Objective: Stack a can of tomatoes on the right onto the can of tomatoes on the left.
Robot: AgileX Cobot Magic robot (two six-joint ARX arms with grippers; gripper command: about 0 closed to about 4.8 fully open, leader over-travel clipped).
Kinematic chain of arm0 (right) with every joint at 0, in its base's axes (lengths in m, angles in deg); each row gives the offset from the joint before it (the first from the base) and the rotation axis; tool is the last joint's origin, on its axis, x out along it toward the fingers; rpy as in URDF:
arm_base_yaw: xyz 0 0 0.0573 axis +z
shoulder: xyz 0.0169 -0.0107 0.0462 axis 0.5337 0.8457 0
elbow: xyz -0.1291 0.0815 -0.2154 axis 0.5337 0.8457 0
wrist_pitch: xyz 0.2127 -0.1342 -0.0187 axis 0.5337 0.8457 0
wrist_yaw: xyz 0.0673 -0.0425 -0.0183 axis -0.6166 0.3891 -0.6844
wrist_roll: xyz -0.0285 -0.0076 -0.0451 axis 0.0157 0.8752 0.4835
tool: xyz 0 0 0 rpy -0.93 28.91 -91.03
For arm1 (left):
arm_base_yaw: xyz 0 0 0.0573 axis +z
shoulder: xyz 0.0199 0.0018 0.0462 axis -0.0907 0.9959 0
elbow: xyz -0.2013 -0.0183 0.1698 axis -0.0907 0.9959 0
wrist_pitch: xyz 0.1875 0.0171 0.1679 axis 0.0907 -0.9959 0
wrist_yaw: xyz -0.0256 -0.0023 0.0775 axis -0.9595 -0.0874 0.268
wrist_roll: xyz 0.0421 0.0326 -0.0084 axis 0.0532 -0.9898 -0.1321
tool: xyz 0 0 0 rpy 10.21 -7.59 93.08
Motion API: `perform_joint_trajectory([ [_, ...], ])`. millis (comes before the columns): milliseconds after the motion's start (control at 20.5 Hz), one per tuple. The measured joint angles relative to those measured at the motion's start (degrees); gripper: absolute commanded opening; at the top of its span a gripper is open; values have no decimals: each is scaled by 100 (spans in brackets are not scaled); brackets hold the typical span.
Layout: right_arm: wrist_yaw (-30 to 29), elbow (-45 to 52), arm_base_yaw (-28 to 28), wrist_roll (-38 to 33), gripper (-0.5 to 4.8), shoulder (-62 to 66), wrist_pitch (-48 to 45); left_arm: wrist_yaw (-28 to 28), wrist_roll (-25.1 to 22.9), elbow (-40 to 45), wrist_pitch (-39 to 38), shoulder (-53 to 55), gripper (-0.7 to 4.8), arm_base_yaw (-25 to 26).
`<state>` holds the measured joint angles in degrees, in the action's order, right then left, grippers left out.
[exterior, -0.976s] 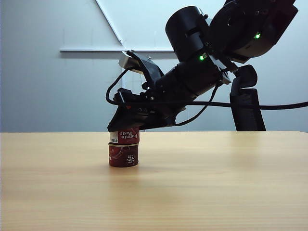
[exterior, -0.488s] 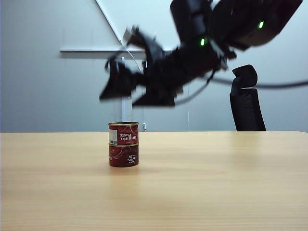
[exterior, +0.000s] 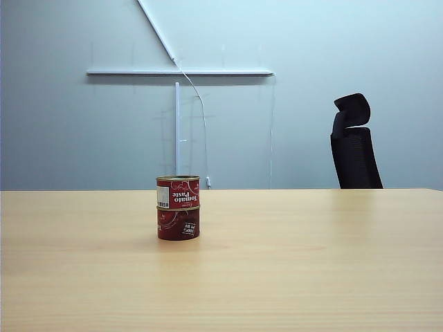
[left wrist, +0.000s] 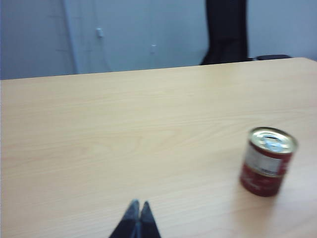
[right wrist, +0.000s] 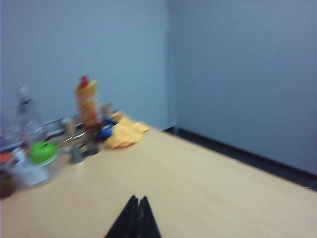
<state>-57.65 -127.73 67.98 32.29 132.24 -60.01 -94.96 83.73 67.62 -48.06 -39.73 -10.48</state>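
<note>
Exterior view, for your record: the upper tomato can (exterior: 178, 191) sits squarely on the lower tomato can (exterior: 178, 223), the pair upright on the wooden worktop (exterior: 311, 263), left of centre, with neither arm in that view. A black office chair (exterior: 354, 144) stands behind the worktop's far edge on the right. On the left wrist view you see the left gripper (left wrist: 138, 206) with its fingers together, tips meeting over bare wood, well apart from the stack (left wrist: 266, 161), which stands off to one side with its silver lid facing the camera. On the right wrist view the right gripper (right wrist: 137, 201) also has its fingers pressed together, holding nothing, above an open stretch of worktop. Beyond it, at the worktop's far corner, lies blurred clutter (right wrist: 74, 134): something green, an orange-and-red bottle, yellow items, possibly fruit, though the blur stops you telling.
</note>
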Motion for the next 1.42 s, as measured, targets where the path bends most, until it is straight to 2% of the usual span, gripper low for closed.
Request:
perform_joint_trajectory([
  [244, 911, 269, -380, 46, -5, -1397, 935, 4, -2, 0, 2, 0, -2, 402],
  [537, 1349, 1108, -960, 68, -4, -2588, 1497, 20, 0, 0, 0, 0, -2, 710],
  [1416, 1412, 1331, -1023, 68, -5, -2761, 1718, 17, 0, 0, -13, 0, -2, 710],
])
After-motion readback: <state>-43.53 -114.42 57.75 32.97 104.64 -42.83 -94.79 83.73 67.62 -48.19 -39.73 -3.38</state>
